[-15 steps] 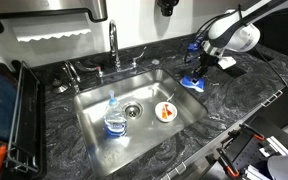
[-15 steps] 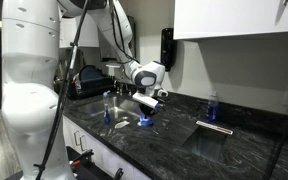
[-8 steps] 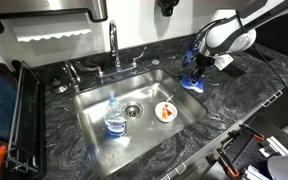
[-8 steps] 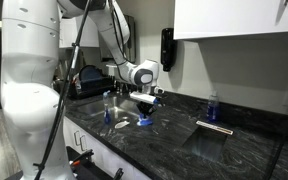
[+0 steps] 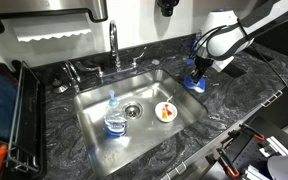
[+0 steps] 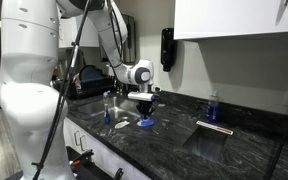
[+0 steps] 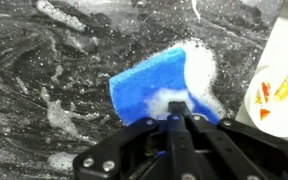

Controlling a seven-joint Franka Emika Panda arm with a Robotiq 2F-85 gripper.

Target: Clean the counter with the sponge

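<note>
The bright blue sponge (image 7: 154, 82) lies flat on the dark marbled counter (image 7: 44, 60), covered in white foam on one side. My gripper (image 7: 176, 108) is shut on the sponge's near edge and presses it onto the stone. In both exterior views the sponge (image 5: 195, 84) (image 6: 146, 124) sits on the counter (image 5: 234, 100) (image 6: 174, 140) just beside the steel sink, under the gripper (image 5: 197, 72) (image 6: 145, 113). Soap streaks mark the counter around the sponge.
The steel sink (image 5: 104, 125) holds a clear bottle with a blue label (image 5: 115, 121) and a small white dish (image 5: 165, 111). A faucet (image 5: 114, 45) stands behind it. A dark dish rack (image 5: 9, 120) stands by the sink. A small blue bottle (image 6: 212, 108) stands further along the counter.
My gripper has not moved the sponge across the counter. The grip has not changed.
</note>
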